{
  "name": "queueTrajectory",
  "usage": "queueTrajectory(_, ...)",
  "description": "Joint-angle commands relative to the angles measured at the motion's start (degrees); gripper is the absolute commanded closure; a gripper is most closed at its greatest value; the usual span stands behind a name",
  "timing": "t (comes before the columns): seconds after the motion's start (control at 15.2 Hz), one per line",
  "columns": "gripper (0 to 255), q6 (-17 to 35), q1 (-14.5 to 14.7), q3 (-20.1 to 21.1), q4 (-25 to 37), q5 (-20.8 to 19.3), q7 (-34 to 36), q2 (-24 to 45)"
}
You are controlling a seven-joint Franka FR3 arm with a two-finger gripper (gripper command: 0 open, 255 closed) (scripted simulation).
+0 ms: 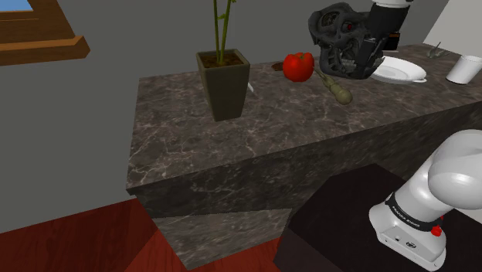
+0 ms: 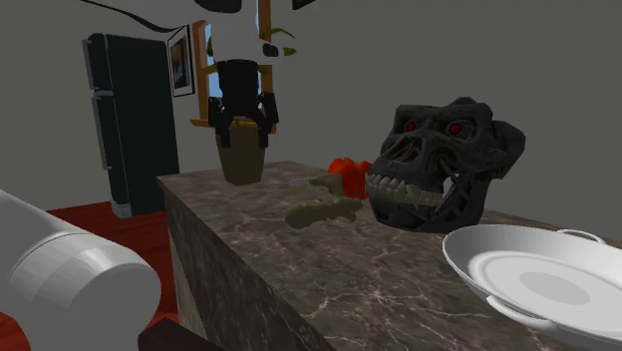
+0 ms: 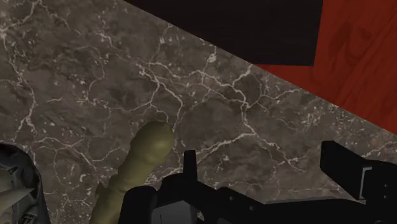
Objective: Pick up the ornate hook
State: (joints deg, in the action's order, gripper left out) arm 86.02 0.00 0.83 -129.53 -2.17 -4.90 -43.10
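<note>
In the shoulder view the olive-green, knobbed ornate hook (image 1: 334,86) is lying flat on the dark marble-patterned counter (image 1: 270,147), at 4 o'clock of the glossy red bell pepper (image 1: 298,66). The black ape skull (image 1: 338,39) is standing at 12 o'clock of the hook, and the white round plate (image 1: 400,72) is resting at 3 o'clock of the skull.

In the second exterior view the black two-finger gripper (image 2: 243,138) is hanging above the counter, at 11 o'clock of the hook, with its fingers spread apart and grasping nothing.

In the wrist view the fingers are standing wide apart over bare counter. The hook is lying just beside one finger, outside the gap between them.
</note>
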Motion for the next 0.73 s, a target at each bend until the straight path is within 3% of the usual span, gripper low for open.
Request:
queueTrajectory(0.0, 0, 0.0, 0.0, 0.0, 0.0, 0.0, 0.0, 0.0)
queueTrajectory(0.66, 0, 16.3, -5.6, -5.4, -4.5, -4.6, 1.5, 10.1)
